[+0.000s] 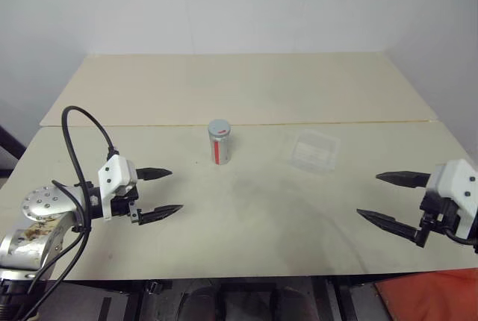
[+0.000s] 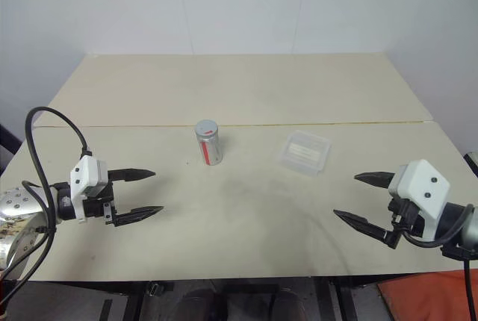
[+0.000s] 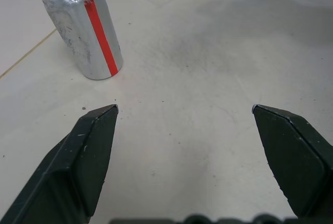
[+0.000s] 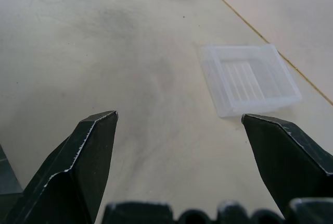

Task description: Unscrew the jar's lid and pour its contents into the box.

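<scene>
The silvery jar (image 1: 219, 145) with a red stripe stands upright at the middle of the table, its grey lid (image 1: 219, 127) on top. To its right lies the clear shallow box (image 1: 311, 150), with nothing visible inside. My left gripper (image 1: 168, 192) hovers open near the table's front left, its fingers aimed toward the jar but well short of it. At the front right my right gripper (image 1: 381, 198) is open too, pointing left, apart from the box. The left wrist view has the jar (image 3: 86, 28) ahead of its open fingers, and the right wrist view has the box (image 4: 250, 78) ahead.
The beige table (image 1: 246, 224) is made of two joined tops with a seam (image 1: 336, 122) running behind the jar and box. A white wall rises behind. Something orange (image 1: 429, 295) sits below the table's front right corner.
</scene>
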Controlling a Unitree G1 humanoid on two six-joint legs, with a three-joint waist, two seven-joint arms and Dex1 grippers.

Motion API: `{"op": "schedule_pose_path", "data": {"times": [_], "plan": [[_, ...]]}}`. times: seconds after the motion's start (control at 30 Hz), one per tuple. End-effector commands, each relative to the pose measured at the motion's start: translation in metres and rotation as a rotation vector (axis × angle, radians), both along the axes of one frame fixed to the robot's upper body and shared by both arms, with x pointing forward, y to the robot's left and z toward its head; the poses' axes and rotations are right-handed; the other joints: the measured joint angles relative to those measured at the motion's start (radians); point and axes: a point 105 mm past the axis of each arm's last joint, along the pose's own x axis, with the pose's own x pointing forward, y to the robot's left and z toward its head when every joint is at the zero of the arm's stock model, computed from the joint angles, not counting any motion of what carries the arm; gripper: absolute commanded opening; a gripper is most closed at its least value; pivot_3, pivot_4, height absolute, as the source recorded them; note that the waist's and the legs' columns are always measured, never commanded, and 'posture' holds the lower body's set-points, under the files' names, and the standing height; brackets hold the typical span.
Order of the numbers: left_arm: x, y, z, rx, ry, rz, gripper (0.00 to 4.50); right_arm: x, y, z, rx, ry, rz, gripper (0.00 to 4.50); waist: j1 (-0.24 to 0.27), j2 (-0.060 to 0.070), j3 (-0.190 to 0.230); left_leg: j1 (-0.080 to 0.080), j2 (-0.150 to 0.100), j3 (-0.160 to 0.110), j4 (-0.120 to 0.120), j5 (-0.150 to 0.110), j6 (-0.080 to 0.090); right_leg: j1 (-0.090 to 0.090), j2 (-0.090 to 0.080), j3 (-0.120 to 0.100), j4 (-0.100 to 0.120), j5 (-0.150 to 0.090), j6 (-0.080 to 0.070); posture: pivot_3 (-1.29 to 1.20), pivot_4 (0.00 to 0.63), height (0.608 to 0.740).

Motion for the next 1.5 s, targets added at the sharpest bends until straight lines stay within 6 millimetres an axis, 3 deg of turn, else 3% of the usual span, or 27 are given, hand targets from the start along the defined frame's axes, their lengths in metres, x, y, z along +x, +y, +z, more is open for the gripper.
{"op": "schedule_pose_path", "data": {"times": [0.03,0.3,0.47,0.53,0.9,1.17,1.33,1.5], "plan": [[-0.001,0.001,0.011,0.023,-0.049,-0.002,4.5,0.001,-0.001,0.008,-0.023,-0.039,0.004,4.44,0.0,0.0,0.0,0.0,0.0,0.0,0.0,0.0,0.0,0.0,0.0,0.0,0.0,0.0,0.0,0.0,0.15,0.74],[0.001,0.004,0.018,0.008,-0.089,0.042,4.5,0.006,-0.006,0.008,-0.035,-0.04,0.008,4.44,0.0,0.0,0.0,0.0,0.0,0.0,0.0,0.0,0.0,0.0,0.0,0.0,0.0,0.0,0.0,0.0,0.15,0.74],[0.026,-0.003,0.026,-0.103,-0.261,0.229,4.5,0.012,0.002,0.007,-0.007,-0.07,0.015,4.44,0.002,0.0,0.0,0.001,0.0,0.0,0.0,0.0,0.0,0.001,0.0,0.0,0.0,0.0,0.0,0.0,0.15,0.74],[0.033,-0.016,0.025,-0.193,-0.313,0.293,4.5,0.019,0.008,0.01,0.019,-0.118,0.012,4.44,0.002,0.0,0.0,0.0,0.0,-0.001,0.0,0.0,0.0,0.001,0.0,0.0,0.0,0.0,0.0,0.0,0.15,0.74],[0.053,-0.049,-0.007,-0.313,-0.335,0.599,4.5,0.041,0.026,0.014,0.097,-0.203,-0.006,4.44,0.002,-0.001,0.0,0.0,-0.001,0.0,0.001,0.0,0.0,0.001,0.0,0.0,0.0,0.001,0.001,0.0,0.15,0.74],[0.055,-0.079,-0.02,-0.345,-0.306,0.584,4.5,0.044,0.034,0.015,0.109,-0.223,0.001,4.44,0.006,0.0,0.0,0.0,-0.001,-0.001,0.001,0.0,0.0,0.001,0.0,0.0,0.0,0.001,0.001,0.0,0.15,0.74],[0.066,-0.084,-0.022,-0.347,-0.335,0.634,4.5,0.043,0.032,0.016,0.088,-0.22,-0.001,4.44,0.007,-0.001,0.0,0.0,-0.001,-0.001,0.001,-0.001,0.002,0.001,0.0,0.0,0.0,0.001,0.0,0.0,0.15,0.74],[0.072,-0.102,-0.027,-0.37,-0.319,0.597,4.5,0.045,0.025,0.022,0.068,-0.244,-0.026,4.44,0.009,-0.001,0.0,0.0,-0.001,-0.001,0.001,-0.002,0.004,0.001,0.0,-0.001,0.0,0.001,0.001,0.0,0.15,0.74]]}}
